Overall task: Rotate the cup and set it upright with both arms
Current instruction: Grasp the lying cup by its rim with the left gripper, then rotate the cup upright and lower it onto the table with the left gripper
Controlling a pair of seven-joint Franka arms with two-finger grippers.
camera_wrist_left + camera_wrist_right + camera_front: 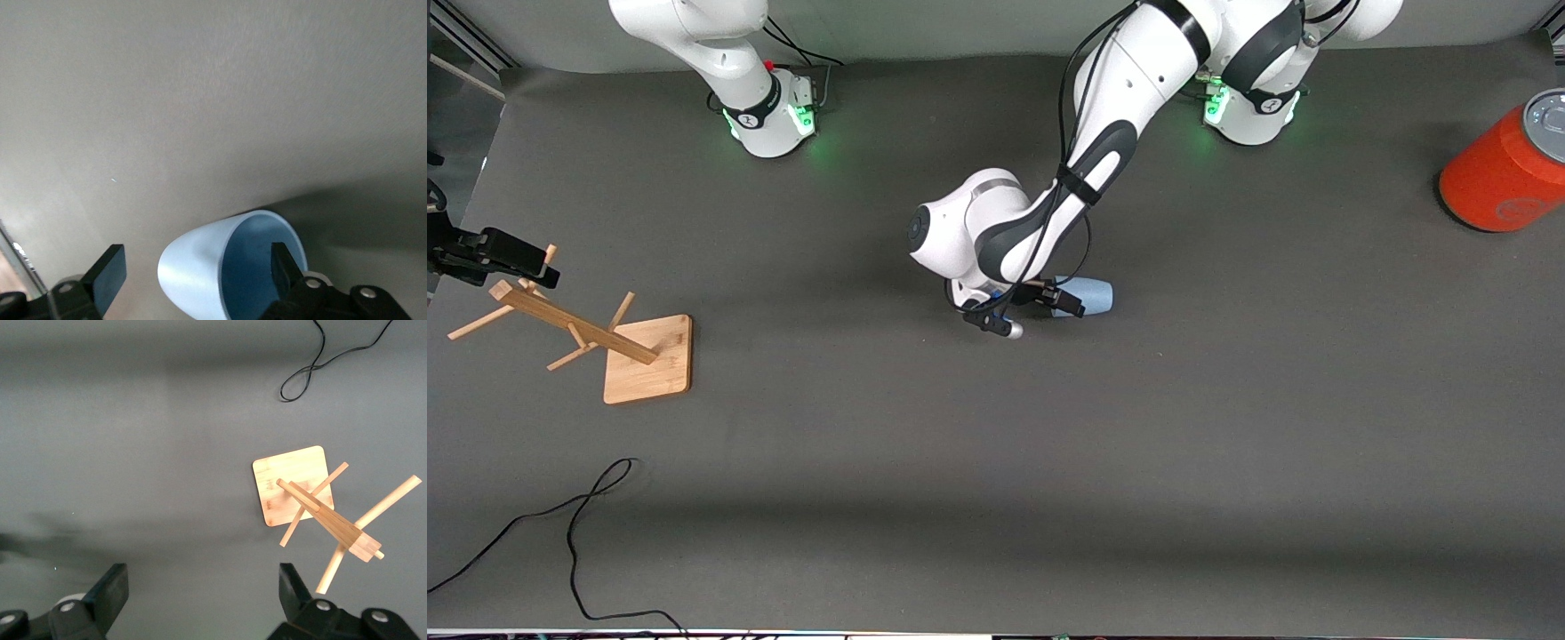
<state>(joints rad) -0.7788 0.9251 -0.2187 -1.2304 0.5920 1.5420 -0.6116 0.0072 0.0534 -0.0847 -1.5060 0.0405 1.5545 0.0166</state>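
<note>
The light-blue cup [1091, 295] lies on its side on the grey table, near the middle, with its mouth toward the right arm's end. My left gripper [1055, 300] is low at the cup's mouth and open. In the left wrist view one finger [285, 265] is inside the cup [193, 275], by its rim. The other finger [109, 272] is outside, apart from the wall. The left gripper [197, 267] does not squeeze the wall. My right gripper [494, 253] is open and empty [203, 583] in the air over the wooden rack.
A wooden rack [587, 333] with pegs on a square base stands at the right arm's end, also in the right wrist view [313, 507]. An orange-red cylinder [1507, 169] lies at the left arm's end. A black cable [578, 524] runs along the table's near edge.
</note>
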